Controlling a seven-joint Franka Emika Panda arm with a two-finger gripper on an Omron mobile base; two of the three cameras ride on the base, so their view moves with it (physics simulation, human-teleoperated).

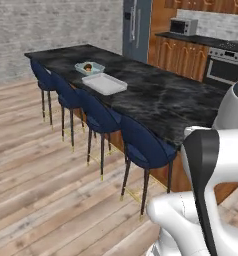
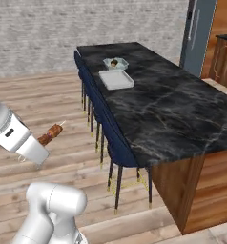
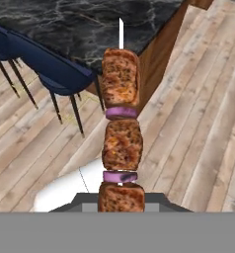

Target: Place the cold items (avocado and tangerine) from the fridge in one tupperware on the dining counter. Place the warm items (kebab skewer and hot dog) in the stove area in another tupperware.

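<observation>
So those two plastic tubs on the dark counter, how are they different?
The far tupperware is small, bluish and deeper, and already has food in it; the near tupperware is larger, whiter, shallow like a tray and has nothing in it. Both sit side by side on the dining counter, near the stools' edge, with no lids.

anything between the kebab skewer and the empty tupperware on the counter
Nothing sits on the counter between them, but the kebab skewer, held in the shut gripper, is out over the floor on the stool side, so the blue stools and counter edge lie between it and the empty tupperware.
</observation>
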